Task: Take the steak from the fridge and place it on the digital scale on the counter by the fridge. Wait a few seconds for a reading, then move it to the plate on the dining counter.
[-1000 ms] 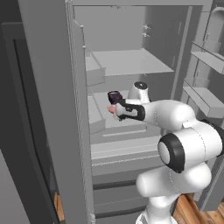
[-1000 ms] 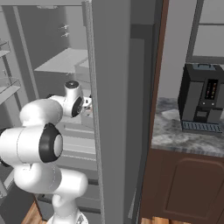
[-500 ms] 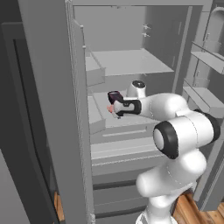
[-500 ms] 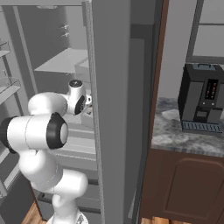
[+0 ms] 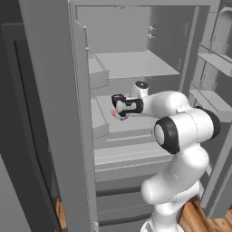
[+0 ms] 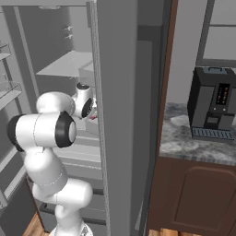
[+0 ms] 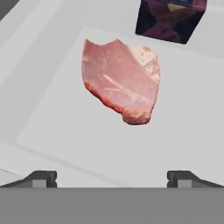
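Item count, fridge interior and adjacent counter

One steak point(image 7: 120, 80); one dark purple-black box point(image 7: 170, 18); one fridge point(image 5: 136, 63); one black coffee machine point(image 6: 213, 109); one counter point(image 6: 184, 143).

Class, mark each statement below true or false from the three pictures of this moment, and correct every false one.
1. The steak lies flat on a pale shelf inside the fridge. True.
2. The tool is shut on the steak. False: its fingertips stand wide apart and short of the meat, holding nothing.
3. A dark purple-black boxy item sits just beyond the steak in the hand view. True.
4. The coffee machine stands on a fridge shelf. False: it stands on the counter beside the fridge.
5. The fridge door is closed. False: it is open, and the arm reaches inside.
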Motion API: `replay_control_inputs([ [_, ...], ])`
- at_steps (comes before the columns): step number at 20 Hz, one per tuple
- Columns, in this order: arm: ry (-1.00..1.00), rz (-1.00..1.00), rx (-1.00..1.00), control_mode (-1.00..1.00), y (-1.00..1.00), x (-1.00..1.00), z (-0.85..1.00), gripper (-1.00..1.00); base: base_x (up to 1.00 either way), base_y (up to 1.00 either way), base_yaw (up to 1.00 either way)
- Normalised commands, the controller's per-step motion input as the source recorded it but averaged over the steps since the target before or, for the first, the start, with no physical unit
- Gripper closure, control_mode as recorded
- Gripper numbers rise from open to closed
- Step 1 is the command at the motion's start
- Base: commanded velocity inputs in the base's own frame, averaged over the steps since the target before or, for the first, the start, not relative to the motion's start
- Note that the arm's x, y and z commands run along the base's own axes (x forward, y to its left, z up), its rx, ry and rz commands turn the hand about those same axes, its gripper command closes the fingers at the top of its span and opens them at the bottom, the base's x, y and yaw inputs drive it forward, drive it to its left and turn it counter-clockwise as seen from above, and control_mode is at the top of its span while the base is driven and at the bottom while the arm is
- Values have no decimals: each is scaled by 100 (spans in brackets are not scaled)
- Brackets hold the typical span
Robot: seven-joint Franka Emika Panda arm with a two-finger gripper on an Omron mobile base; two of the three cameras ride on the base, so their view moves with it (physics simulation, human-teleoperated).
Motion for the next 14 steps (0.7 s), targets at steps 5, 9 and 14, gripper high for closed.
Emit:
replay_control_inputs([
  [5,0,2,0,-100,0,21,-16,-100,0,0,0],
  [9,0,2,0,-100,0,13,-15,-100,0,0,0],
  [14,0,1,0,-100,2,11,-5,-100,0,0,0],
])
